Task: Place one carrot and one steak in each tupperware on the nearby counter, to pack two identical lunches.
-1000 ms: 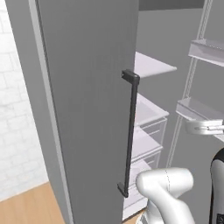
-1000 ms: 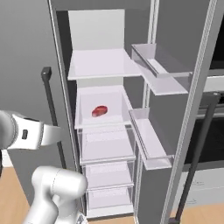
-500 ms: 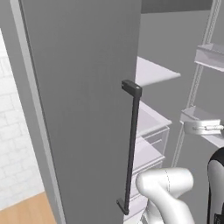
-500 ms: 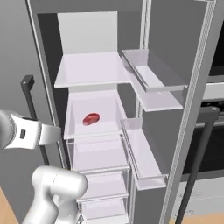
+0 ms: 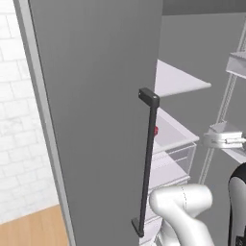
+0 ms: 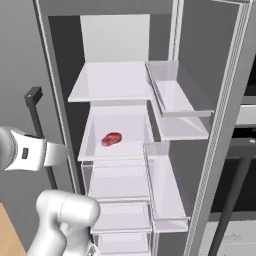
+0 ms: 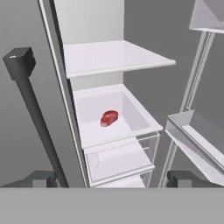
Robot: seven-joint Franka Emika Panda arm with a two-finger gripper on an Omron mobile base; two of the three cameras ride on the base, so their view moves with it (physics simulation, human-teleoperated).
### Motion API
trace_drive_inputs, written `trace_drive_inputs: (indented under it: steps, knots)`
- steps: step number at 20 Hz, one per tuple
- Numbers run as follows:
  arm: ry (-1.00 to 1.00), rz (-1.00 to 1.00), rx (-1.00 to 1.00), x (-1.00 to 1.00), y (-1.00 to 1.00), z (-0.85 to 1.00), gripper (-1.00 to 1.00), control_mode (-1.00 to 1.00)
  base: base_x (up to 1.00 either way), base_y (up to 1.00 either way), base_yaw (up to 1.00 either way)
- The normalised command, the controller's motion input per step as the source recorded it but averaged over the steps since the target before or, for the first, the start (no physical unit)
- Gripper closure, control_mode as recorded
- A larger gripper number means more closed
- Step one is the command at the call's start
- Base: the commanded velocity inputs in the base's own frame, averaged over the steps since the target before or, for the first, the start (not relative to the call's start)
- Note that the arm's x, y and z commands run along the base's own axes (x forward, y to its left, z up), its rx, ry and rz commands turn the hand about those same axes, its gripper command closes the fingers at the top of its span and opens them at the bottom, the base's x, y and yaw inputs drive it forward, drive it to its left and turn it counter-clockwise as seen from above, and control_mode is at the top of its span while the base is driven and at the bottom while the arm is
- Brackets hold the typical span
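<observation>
Open fridge | steak point(image 7: 109, 118) lies mid-shelf point(image 7: 127, 127), toward its back wall | pincer point(image 7: 111, 178) spread wide, empty, well short of it | risk: reaching in, the arm may clip the door handle point(image 7: 37, 118) or door bin point(image 7: 199, 146).

A tall grey refrigerator point(image 6: 130, 45) stands open, its white flat shelves point(image 6: 112, 82) stacked above clear plastic drawers point(image 6: 120, 182). The open right-hand door carries clear door bins point(image 6: 177, 105). The grey left-hand door point(image 5: 96, 96) bears a long dark vertical handle point(image 5: 148, 163). Beside it runs a white brick wall point(image 5: 19, 120) above a light wooden floor point(image 5: 33, 230).
</observation>
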Motion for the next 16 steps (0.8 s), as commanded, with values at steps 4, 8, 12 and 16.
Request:
trace_drive_inputs:
  steps: [4,8,12,16]
  knots:
    - [0.00,0.00,0.00,0.00,0.00,0.00,-1.00,1.00,0.24,-0.02,0.33]
    - [0.04,0.01,0.00,0.05,-0.01,0.00,-1.00,-1.00,0.10,-0.01,0.12]
    - [0.22,-0.07,0.00,0.43,-0.06,0.00,-1.00,-1.00,0.00,0.00,0.00]
    - [0.35,-0.24,0.02,0.70,-0.12,-0.16,-1.00,-1.00,0.00,0.00,0.00]
